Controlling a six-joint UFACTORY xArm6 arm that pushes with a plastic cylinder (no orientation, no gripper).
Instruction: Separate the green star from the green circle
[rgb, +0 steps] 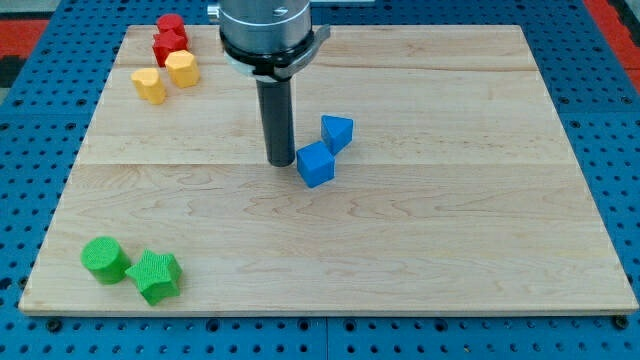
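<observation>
The arm is standing over the middle of the wooden surface (420, 250), its dark rod reaching down so that the tip (280, 162) is resting just to the view's left of the blue cube (316, 165), close enough that contact cannot be ruled out either way. A blue triangular block (338, 131) is sitting just beyond the cube toward the view's upper right, the two nearly touching. There are no jaws on this rig, only the rod, so nothing is being held. The task's own pieces are lying well apart from the tip, down in the view's bottom left corner: the green circle (105, 259) is sitting nearest the left edge, and the green star (156, 276) is lying right beside it on the view's right, the two appearing to touch or nearly so. Up in the top left corner two red blocks (170, 37) are crowding together with two yellow blocks (166, 77) just below them. Judging from this layout, the separating push is not yet begun; the step in hand looks like the approach. The next move seems to call for carrying the tip down and leftward, clear of the blue pair, then sliding it into the narrow seam between the greens, or behind the star on the circle's side, and driving the star rightward along the bottom edge without dragging the circle along.
</observation>
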